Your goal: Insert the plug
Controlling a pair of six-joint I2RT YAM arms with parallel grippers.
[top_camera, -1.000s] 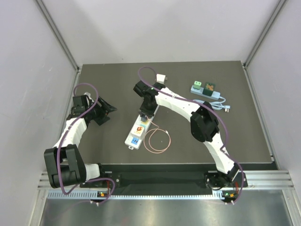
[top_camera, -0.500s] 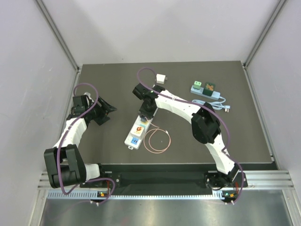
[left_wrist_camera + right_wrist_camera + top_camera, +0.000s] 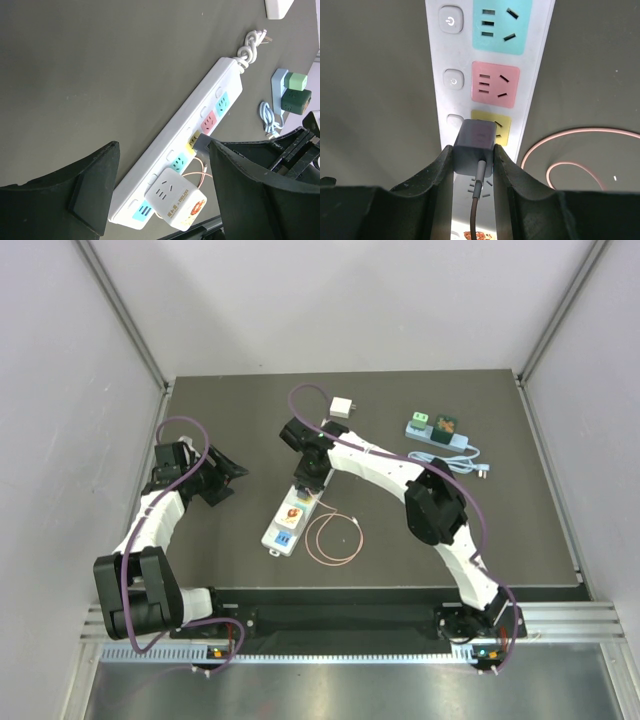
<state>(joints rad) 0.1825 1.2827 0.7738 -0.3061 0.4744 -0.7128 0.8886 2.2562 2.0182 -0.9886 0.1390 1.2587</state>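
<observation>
Right wrist view: the right gripper (image 3: 474, 152) clamps a plug (image 3: 475, 142) over the yellow socket (image 3: 504, 129) of the power strip (image 3: 490, 60) — in the middle of the worktop (image 3: 375, 75). The left gripper (image 3: 162, 167) gapes wide by the left edge.

I count one white power strip (image 3: 200, 107), one dark plug (image 3: 475, 145), one white cube adapter (image 3: 176, 197), one pink cable loop (image 3: 590, 129), one small white charger (image 3: 343, 406) far off, and one blue strip (image 3: 278, 80) far right carrying two green blocks (image 3: 296, 81).
</observation>
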